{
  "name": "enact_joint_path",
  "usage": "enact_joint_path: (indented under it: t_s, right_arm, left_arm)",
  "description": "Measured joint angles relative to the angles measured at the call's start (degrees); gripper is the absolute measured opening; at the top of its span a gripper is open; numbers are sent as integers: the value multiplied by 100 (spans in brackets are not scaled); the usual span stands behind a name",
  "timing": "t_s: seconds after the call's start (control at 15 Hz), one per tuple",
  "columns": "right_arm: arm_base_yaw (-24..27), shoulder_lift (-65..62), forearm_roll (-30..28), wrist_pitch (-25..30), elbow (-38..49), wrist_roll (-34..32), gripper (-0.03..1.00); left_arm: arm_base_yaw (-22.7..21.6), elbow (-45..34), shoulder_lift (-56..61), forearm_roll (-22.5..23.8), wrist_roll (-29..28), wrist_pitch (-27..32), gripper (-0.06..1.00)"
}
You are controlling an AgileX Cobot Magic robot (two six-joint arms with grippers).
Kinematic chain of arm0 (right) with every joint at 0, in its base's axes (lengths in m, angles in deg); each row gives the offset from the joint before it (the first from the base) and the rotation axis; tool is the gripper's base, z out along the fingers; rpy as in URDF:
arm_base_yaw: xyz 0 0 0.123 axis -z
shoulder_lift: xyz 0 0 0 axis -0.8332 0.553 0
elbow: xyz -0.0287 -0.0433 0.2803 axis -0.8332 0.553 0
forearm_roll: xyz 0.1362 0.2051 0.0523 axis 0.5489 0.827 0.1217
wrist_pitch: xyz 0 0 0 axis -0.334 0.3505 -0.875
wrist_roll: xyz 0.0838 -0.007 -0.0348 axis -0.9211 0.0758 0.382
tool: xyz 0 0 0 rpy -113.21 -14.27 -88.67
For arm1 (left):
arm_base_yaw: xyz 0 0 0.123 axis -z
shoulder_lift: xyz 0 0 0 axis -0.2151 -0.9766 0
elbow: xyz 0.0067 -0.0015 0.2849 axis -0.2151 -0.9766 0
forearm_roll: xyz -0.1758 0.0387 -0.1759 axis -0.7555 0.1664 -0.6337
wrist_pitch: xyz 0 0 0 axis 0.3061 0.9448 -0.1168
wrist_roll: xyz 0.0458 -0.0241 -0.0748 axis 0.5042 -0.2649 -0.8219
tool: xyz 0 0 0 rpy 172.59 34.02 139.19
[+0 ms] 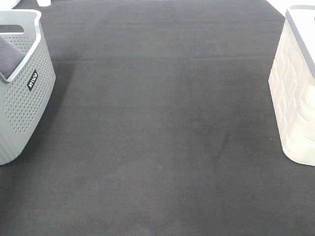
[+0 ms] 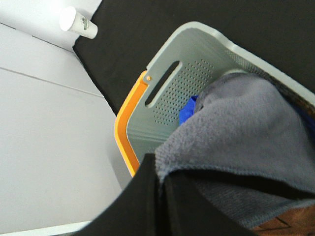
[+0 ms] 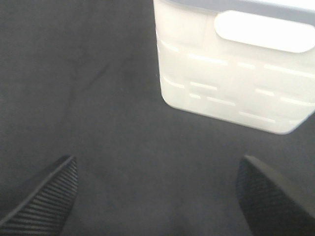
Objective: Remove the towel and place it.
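The towel (image 2: 246, 128), a grey-lavender microfibre cloth, lies bunched in the grey perforated basket (image 2: 192, 73) with an orange rim. Its dark edge shows in the high view (image 1: 9, 54) inside that basket (image 1: 27, 113) at the far left. My left gripper (image 2: 161, 174) is over the basket, its black fingers (image 2: 142, 201) shut together on the towel's near hem. A bright blue cloth (image 2: 187, 110) peeks out under the towel. My right gripper (image 3: 157, 196) is open and empty above the black mat, with its fingers (image 3: 44, 196) wide apart. Neither gripper shows in the high view.
A white translucent basket (image 1: 298, 93) stands at the right edge and shows close ahead in the right wrist view (image 3: 231, 69). A black mat (image 1: 162, 137) covers the table between the baskets. A white cup (image 2: 78, 22) stands beyond the grey basket, on the mat.
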Motion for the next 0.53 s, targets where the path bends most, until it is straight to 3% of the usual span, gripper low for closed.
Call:
enact_joint_path:
  t_s: [0.27, 0.4, 0.47, 0.53]
  right_arm:
    - [0, 424, 854, -80, -361, 877, 80]
    - [0, 848, 1501, -97, -510, 1730, 80]
    - [0, 1278, 2252, -264, -579, 2447, 80]
    - [0, 1484, 2613, -315, -579, 2699, 80]
  left_arm:
    - [0, 372, 86, -504, -6, 183, 0]
    - [0, 676, 92, -819, -6, 201, 0]
    - [23, 968, 92, -1083, -6, 229, 0]
    - [109, 1117, 92, -1112, -6, 229, 0]
